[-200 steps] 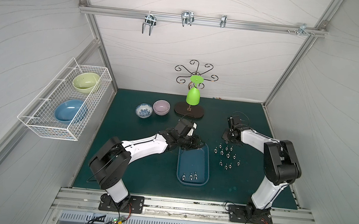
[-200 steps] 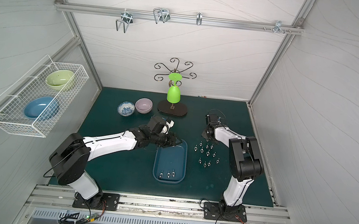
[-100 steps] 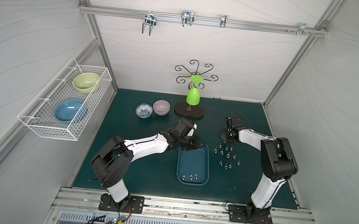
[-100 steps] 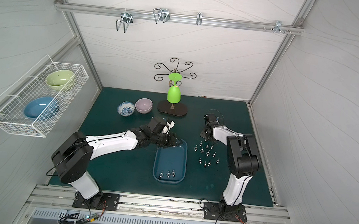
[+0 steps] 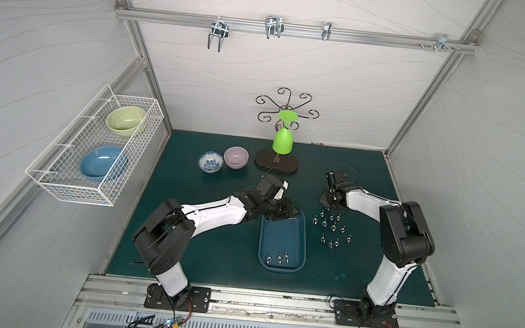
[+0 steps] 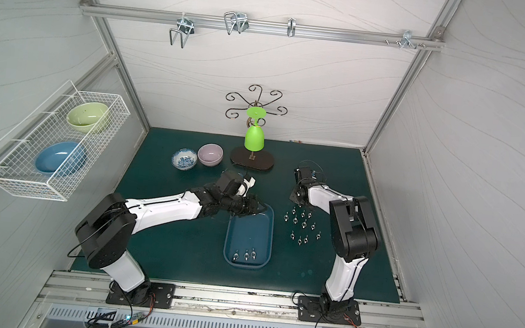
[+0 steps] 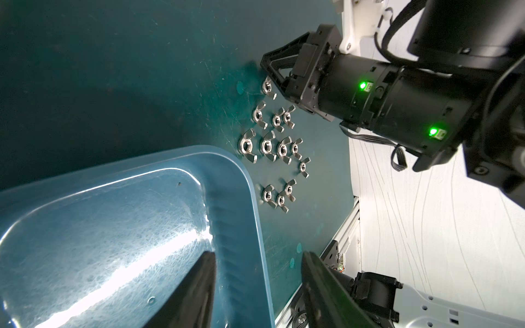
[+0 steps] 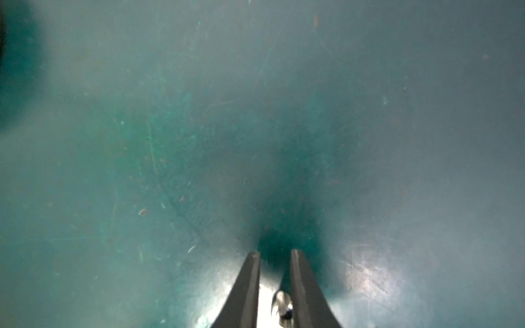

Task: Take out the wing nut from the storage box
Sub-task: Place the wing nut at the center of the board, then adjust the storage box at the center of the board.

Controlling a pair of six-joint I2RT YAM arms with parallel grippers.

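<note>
- Wing nut (image 8: 282, 308): it is seen low between the fingers of the right gripper (image 8: 275, 252), down at the green mat (image 5: 211, 259) and outside the storage box (image 5: 280, 268). The step in hand is judged to be its release.
- To do this well, the jaws should be parted only enough to free the nut. The gripper should then be raised straight up, so that the nut is not dragged or flicked into its neighbours.
- Right gripper: the jaws are slightly parted. The nut sits between them, close against one finger. Whether it is touched cannot be told from the blurred wrist view.
- In the left wrist view this nut is seen on the mat at the far end of the set-out wing nuts (image 5: 331, 227), just beside the nearest of them.
- Left gripper (image 7: 258, 255): the jaws are spread astride the box wall near its far corner, one finger inside and one outside. Mat is visible between the rim and the outer finger, so no clamp is judged. Nothing is carried.
- Three wing nuts (image 5: 278, 259) lie at the near end of the box, well apart from both grippers. The task is judged unfinished.
</note>
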